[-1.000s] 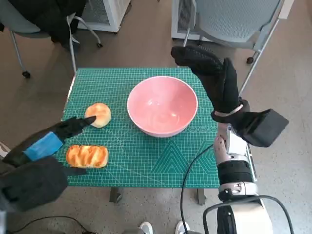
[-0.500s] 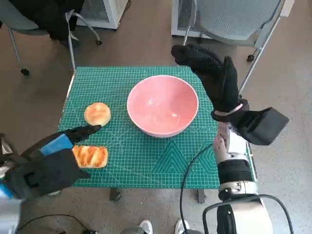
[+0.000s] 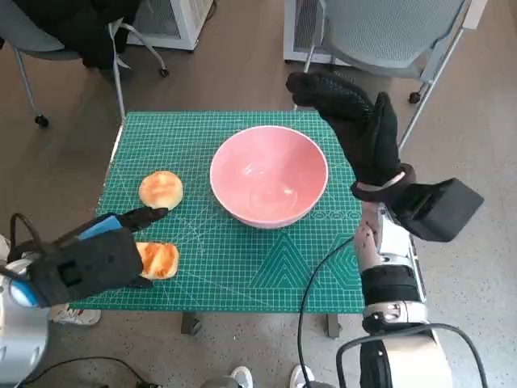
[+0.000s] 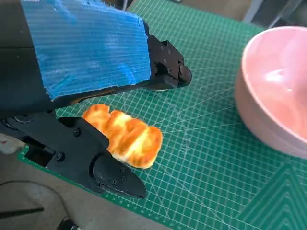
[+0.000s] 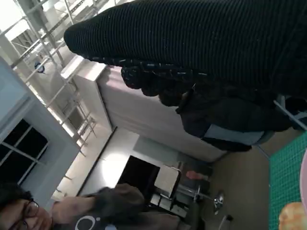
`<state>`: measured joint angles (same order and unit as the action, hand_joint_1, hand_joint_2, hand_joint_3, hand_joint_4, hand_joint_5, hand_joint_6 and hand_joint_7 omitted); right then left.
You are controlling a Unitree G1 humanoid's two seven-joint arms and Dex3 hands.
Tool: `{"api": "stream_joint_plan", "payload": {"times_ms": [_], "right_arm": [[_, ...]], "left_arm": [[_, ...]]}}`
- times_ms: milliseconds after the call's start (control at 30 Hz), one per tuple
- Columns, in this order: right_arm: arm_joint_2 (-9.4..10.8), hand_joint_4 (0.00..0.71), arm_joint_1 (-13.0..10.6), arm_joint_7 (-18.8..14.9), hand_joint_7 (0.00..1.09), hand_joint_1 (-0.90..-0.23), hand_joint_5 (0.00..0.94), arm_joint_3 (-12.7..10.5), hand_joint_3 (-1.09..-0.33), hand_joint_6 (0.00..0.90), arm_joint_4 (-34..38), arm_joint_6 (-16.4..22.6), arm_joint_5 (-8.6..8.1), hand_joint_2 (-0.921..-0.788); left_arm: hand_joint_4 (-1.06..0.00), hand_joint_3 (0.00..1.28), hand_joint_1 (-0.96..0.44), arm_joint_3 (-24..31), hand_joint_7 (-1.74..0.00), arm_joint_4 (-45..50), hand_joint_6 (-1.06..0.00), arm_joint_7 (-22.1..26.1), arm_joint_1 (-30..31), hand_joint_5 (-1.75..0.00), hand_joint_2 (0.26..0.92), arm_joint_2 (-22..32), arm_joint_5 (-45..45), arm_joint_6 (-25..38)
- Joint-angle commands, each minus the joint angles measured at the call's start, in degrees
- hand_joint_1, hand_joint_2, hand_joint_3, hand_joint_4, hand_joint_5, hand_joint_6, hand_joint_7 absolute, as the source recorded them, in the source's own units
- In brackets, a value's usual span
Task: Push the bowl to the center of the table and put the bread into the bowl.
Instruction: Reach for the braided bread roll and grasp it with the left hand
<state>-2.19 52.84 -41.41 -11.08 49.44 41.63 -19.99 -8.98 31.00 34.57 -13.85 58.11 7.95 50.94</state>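
Currently left hand (image 3: pixel 93 263) fingers spread astride long bread (image 4: pixel 125 135), grasp not closed; slippage off table edge risked if closed off-centre; right hand (image 3: pixel 355 129) open, raised beside bowl (image 3: pixel 269 174).

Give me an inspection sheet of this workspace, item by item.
Surface: green cutting mat covering the small table.
Job's things: pink bowl near the mat's middle, empty; long bread near the front left edge; round bun beside the bowl.
Clutter: nothing seen.
Hands: left hand over the long bread, fingers either side of it, grip not confirmed; right hand raised beyond the bowl, holding nothing.
Cables: black cable crossing the front right edge.
Surroundings: chairs behind the table; a person nearby.
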Motion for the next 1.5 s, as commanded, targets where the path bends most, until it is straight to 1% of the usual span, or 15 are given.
{"api": "stream_joint_plan", "payload": {"times_ms": [33,200,467,700,933,1300,1400,1500], "right_arm": [[-0.3,0.036,-1.27,-0.49,0.16,-0.74,0.001,0.1,-0.844,0.031,0.07,-0.36,-0.02,-0.921],[-0.31,0.037,-1.28,-0.7,0.17,-0.74,0.001,0.06,-0.843,0.028,0.02,-0.38,-0.2,-0.921],[-0.26,0.037,-1.44,-0.9,0.18,-0.741,0.001,0.05,-0.843,0.022,-0.33,-0.43,-0.36,-0.921],[-0.24,0.036,-1.56,-0.79,0.19,-0.742,0.0,0.12,-0.844,0.016,-0.91,-0.59,-0.3,-0.921],[-0.28,0.035,-1.53,-0.57,0.2,-0.748,0.0,0.22,-0.845,0.009,-1.0,-0.56,-0.05,-0.921],[-0.33,0.035,-1.48,-0.64,0.22,-0.753,0.0,0.27,-0.847,0.0,-1.21,-0.91,-0.11,-0.921],[-0.37,0.035,-1.52,-0.69,0.22,-0.753,0.0,0.27,-0.848,-0.001,-1.36,-1.01,-0.16,-0.921],[-0.46,0.035,-1.57,-0.73,0.22,-0.753,0.0,0.22,-0.849,-0.001,-1.52,-1.1,-0.22,-0.921]], "left_arm": [[-0.15,0.0,-0.17,-2.57,0.0,-3.59,-0.33,0.72,-2.21,0.0,0.7,-0.42,1.7,-0.86],[-0.15,0.0,-0.18,-5.56,0.0,-7.45,-0.32,1.18,-4.18,0.0,0.702,-0.89,3.65,-1.0],[-0.14,0.0,-0.22,-9.27,0.0,-10.89,-0.32,2.88,-6.37,0.0,0.703,-1.42,6.36,-0.47],[-0.15,0.0,-0.22,-10.94,-0.01,-13.08,-0.33,3.97,-7.31,0.0,0.704,-2.1,7.71,-0.02],[-0.17,0.0,-0.21,-11.6,-0.01,-15.27,-0.35,3.96,-7.24,-0.01,0.706,-3.48,8.83,-0.37],[-0.23,0.0,-0.17,-13.57,-0.02,-17.01,-0.38,3.97,-7.05,-0.02,0.71,-5.21,11.21,-0.14],[-0.25,0.01,-0.16,-14.05,-0.02,-17.14,-0.4,4.05,-6.91,-0.03,0.715,-5.37,11.79,-0.02],[-0.32,0.01,-0.14,-14.35,-0.03,-17.29,-0.43,4.03,-6.72,-0.05,0.723,-5.51,12.35,-0.06]]}}
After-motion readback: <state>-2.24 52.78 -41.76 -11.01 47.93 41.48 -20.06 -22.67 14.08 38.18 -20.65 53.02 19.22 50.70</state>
